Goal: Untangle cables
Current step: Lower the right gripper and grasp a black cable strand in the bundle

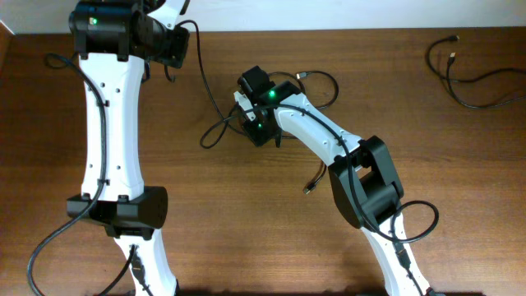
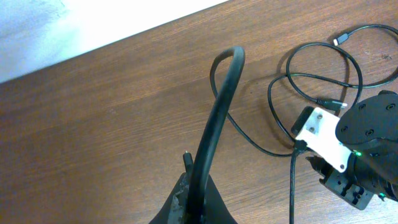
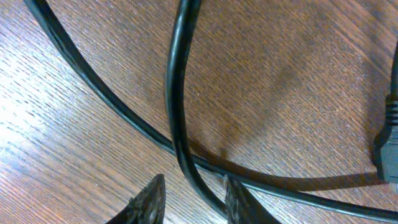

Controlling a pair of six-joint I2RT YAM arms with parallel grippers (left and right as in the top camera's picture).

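Cables (image 3: 174, 93): the main bundle lies at mid-table, slightly toward the far edge, in loose overlapping loops around my right gripper (image 3: 196, 202). In the right wrist view I find two strands crossing directly beyond the fingertips, one lying over the other. One plug (image 1: 311, 187) trails out on the near side of the bundle.

Right gripper: fingers are narrowly parted, low to the table (image 1: 246, 238), with one strand running between them. They have not closed on it.

Left gripper (image 2: 189, 202): at the far left, fingers pressed together on a strand that rises from them in a tall arch and runs right toward the bundle. I judge this strand lifted and partly drawn out of the bundle, though it joins the bundle at its other end.

A separate cable (image 1: 470, 104) lies at the far right, well apart from the bundle and touching nothing else.

Assessment: work is partly done at best. One cable is clear of the rest. The central bundle remains crossed in several places, and the strand in the left gripper is not yet free. The remaining loops must be parted and laid out singly.
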